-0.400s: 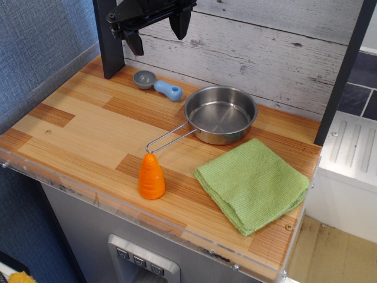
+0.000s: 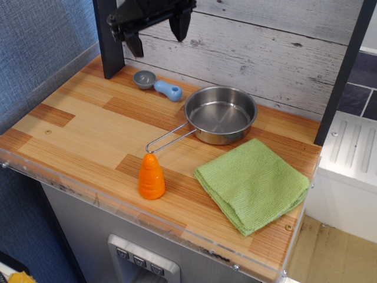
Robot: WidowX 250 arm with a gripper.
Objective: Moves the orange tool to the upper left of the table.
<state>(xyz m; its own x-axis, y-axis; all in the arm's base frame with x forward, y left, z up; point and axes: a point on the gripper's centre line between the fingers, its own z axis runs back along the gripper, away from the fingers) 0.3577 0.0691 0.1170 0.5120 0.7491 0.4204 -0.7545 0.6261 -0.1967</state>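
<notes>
Single view of the work surface, from above and in front.

The gripper hangs at the top of the frame, above the far left part of the table, in front of the pale plank wall. Its two dark fingers point down and stand well apart, with nothing between them; the jaws are spread wide and empty. The gripper is clear of every item on the table.

The orange tool stands upright on its broad base near the front edge of the table, left of centre. It is well apart from the gripper. The end of the pan's wire handle lies just behind its tip; whether the two touch cannot be told.

The steel pan sits at the middle rear of the table, empty, with its handle running toward the front left. The green cloth lies folded at the front right, its far corner just beside the pan's rim.

A scoop with a grey bowl and a blue handle lies at the rear left, close to the wall and beside the dark post that stands on the rear left corner of the table. It lies below the gripper and is not in contact with it
</notes>
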